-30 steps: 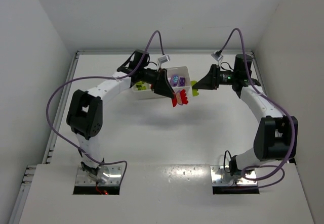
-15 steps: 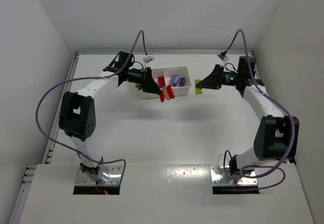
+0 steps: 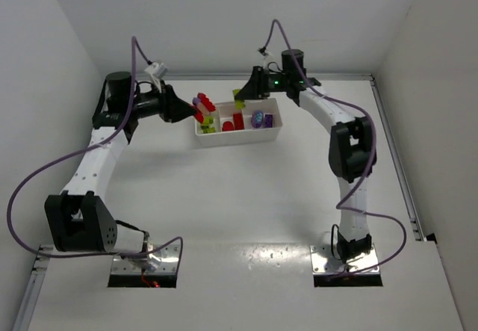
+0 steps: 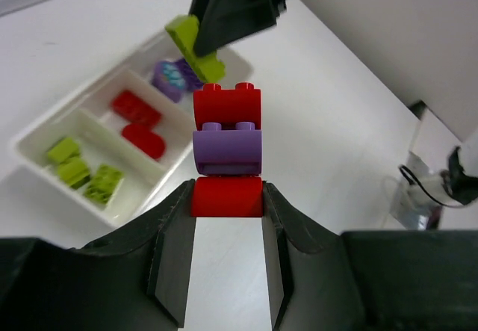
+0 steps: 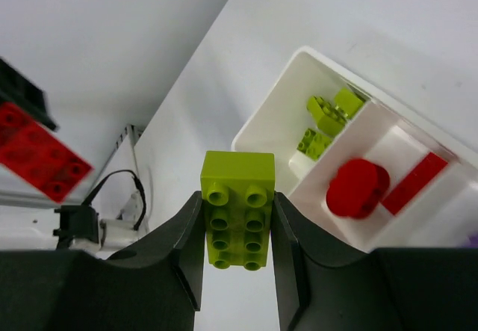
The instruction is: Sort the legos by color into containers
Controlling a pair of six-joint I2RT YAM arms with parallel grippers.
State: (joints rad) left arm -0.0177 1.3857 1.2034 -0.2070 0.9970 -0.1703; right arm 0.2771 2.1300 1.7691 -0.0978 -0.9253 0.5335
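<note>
Above the far rim of the white tray, the right gripper clamps a yellow-green brick and should carry it left over the green-filled compartment before releasing, while the left gripper, pinching a red-purple-red stack just beside it, should hold clear.

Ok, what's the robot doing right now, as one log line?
left fingers: shut on red-purple-red stack | right fingers: shut on green brick | tray: colours separate
</note>
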